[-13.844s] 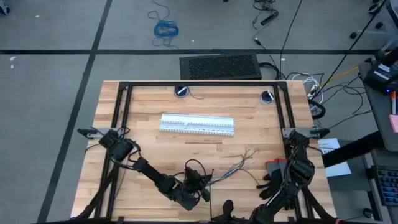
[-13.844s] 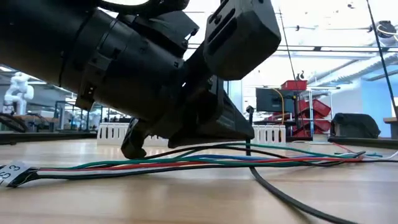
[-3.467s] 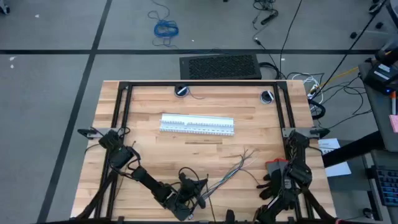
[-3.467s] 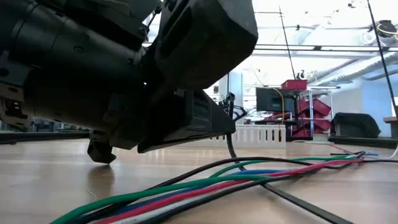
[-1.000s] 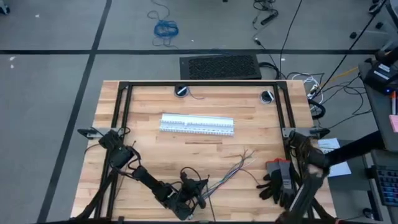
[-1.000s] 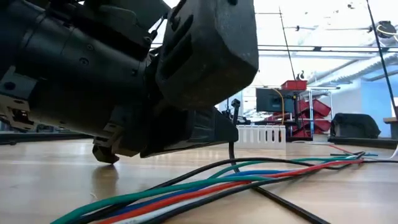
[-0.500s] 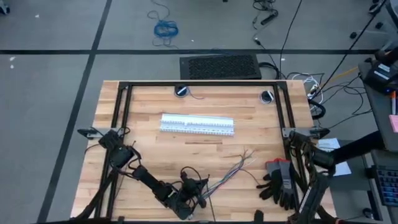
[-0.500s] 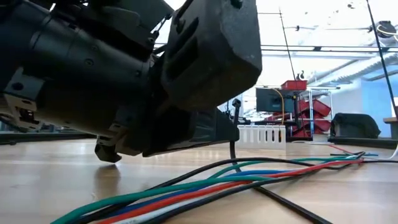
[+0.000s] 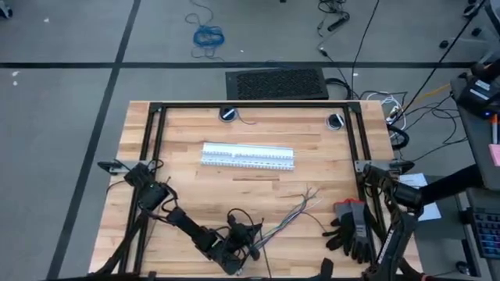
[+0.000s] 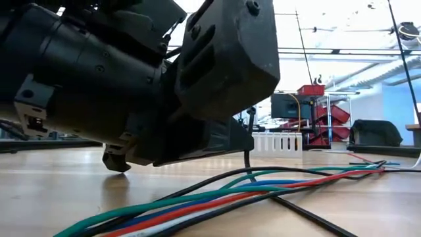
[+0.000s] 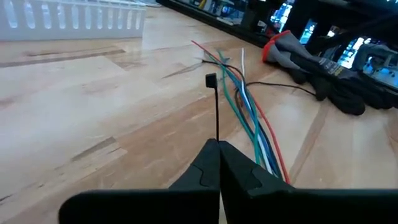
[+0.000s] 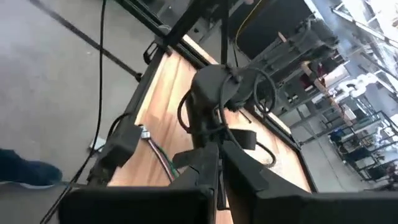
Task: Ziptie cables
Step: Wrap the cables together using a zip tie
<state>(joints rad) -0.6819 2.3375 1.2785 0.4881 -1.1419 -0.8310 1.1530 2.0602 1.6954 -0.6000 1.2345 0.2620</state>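
L fingers clamped on ziptie

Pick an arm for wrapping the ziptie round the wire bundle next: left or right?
Left, probably. The left gripper is shut on a ziptie standing upright beside the cables, low over the table's near edge. The right gripper is at the table's near edge, facing the left arm and the cables.
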